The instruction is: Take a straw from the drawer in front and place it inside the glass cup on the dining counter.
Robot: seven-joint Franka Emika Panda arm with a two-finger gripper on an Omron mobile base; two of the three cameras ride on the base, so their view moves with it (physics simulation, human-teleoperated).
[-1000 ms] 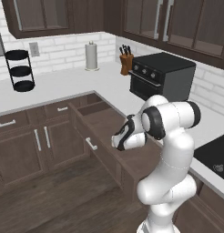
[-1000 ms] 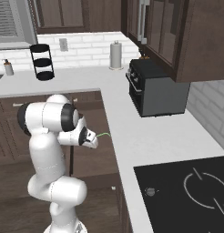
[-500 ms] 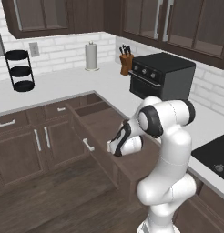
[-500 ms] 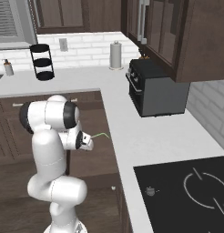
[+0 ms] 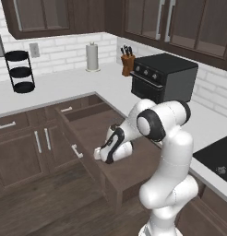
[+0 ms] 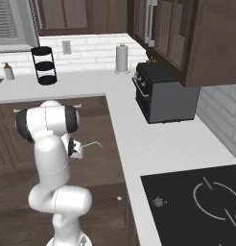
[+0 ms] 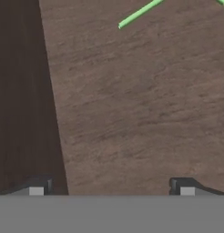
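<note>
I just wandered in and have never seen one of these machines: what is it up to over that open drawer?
The white robot arm is reaching down into the open drawer of the dark kitchen cabinets. Its gripper hangs open above the drawer's wooden floor, holding nothing. A thin pale green straw lies on that floor, a little way off from the gripper and not yet touched. It looks to be going after the straw, which has yet to be picked up.

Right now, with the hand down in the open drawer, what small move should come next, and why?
Probably ease the hand forward toward the straw before closing. In the hand view the fingers stand wide apart over bare drawer floor, and the straw lies ahead of them near the top edge, not yet between them.
</note>
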